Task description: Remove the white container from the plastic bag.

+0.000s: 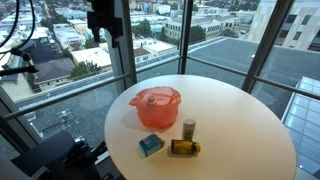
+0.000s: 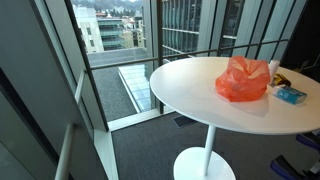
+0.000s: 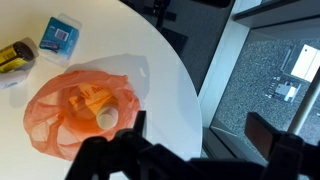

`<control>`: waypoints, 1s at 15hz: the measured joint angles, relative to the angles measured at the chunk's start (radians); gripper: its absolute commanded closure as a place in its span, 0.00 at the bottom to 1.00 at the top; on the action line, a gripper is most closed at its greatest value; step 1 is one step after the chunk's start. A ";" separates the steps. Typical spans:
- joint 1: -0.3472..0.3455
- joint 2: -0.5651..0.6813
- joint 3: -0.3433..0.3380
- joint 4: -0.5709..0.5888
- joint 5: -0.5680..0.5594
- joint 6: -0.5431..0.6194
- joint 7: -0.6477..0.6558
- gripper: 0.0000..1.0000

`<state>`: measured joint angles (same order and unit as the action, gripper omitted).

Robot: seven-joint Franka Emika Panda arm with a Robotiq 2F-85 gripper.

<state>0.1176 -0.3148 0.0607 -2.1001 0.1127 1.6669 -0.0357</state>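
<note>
**Status.** The claw hangs released, jaws wide, high above the counter and touching nothing. The white container sits inside the plastic bag and shows through the bag's open mouth in the wrist view.

**Hazards.**
1. Thin film. The bag is light and wrinkled. A finger that catches the rim would probably pinch film along with the container, and both would lift together.
2. Small target. The container is far smaller than the bag, and there are other items near it. An off-centre descent could close on the wrong item or tip the container over.
3. Sliding. Nothing anchors the bag. A sideways push could shove it into the blue box, the beige jar or the amber bottle, all near it.

**Surface.** The counter is round, white and smooth, and stands on 1 central pedestal. Low friction is probable.

**Room.** Floor-to-ceiling windows stand close around the counter, with city rooftops below. The floor is grey.
</note>
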 measured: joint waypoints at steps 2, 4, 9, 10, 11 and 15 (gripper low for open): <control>-0.013 0.014 0.000 0.012 -0.032 0.002 0.009 0.00; -0.028 0.030 0.000 0.022 -0.069 0.009 0.022 0.00; -0.063 0.081 0.000 0.027 -0.159 0.081 0.052 0.00; -0.069 0.094 -0.001 0.027 -0.175 0.098 0.053 0.00; -0.074 0.109 -0.002 0.027 -0.191 0.116 0.055 0.00; -0.093 0.166 -0.011 0.024 -0.239 0.164 0.074 0.00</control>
<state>0.0247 -0.1490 0.0500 -2.0758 -0.1267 1.8310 0.0382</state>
